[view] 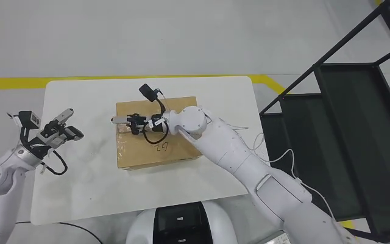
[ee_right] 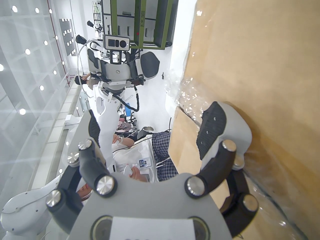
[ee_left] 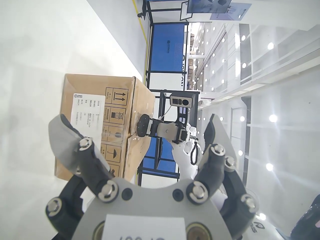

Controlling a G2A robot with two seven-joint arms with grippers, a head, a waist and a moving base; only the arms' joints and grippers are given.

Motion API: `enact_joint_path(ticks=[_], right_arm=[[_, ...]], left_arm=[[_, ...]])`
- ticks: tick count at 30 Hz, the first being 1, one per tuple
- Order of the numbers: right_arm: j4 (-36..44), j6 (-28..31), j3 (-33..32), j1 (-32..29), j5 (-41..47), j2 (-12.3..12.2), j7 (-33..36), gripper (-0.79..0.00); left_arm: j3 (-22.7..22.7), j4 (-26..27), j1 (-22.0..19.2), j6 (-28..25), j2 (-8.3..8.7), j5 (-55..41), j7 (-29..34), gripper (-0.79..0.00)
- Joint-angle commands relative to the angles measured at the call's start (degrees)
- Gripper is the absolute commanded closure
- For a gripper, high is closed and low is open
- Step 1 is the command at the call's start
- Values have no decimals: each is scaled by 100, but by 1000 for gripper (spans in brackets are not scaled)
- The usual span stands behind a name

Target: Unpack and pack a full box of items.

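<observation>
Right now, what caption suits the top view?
Open right gripper above the cardboard box; open left gripper apart, over the table.

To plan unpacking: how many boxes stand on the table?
1. The cardboard box sits central on the table, taped shut, right gripper at its top. None seems hidden.

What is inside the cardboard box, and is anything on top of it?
The cardboard box is closed, its top flaps sealed with clear tape, so its contents are hidden. Over the top, at the taped seam, is the right gripper, jaws open.
</observation>
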State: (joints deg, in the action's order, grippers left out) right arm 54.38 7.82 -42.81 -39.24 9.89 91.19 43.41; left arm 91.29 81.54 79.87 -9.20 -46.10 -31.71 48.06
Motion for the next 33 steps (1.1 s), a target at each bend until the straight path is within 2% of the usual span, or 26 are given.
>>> enact_joint_path(ticks=[1, 5, 10, 17, 22, 26, 33], right_arm=[[-64, 130, -11, 37, 60, 12, 139, -785], [-37, 317, -276, 7, 210, -58, 296, -785], [657, 368, -1014, -413, 26, -380, 541, -785], [2462, 127, -2798, -1883, -317, -960, 620, -785], [3272, 259, -3973, -2760, -68, -1184, 404, -785], [3444, 451, -4332, -3010, 285, -1243, 330, -785], [3447, 484, -4349, -3027, 312, -1250, 327, -785]], left_arm=[[-22, -17, -27, 6, -10, -10, 60, -785], [-81, -78, -121, -5, -33, -2, 116, -785], [-199, -183, -273, -30, -70, -4, 195, -785], [-434, -377, -545, -21, -138, 41, 155, -785], [-591, -481, -725, 40, -193, 78, -14, -785], [-670, -489, -827, 89, -227, 112, -119, -785], [-769, -465, -964, 202, -266, 149, -173, -784]])
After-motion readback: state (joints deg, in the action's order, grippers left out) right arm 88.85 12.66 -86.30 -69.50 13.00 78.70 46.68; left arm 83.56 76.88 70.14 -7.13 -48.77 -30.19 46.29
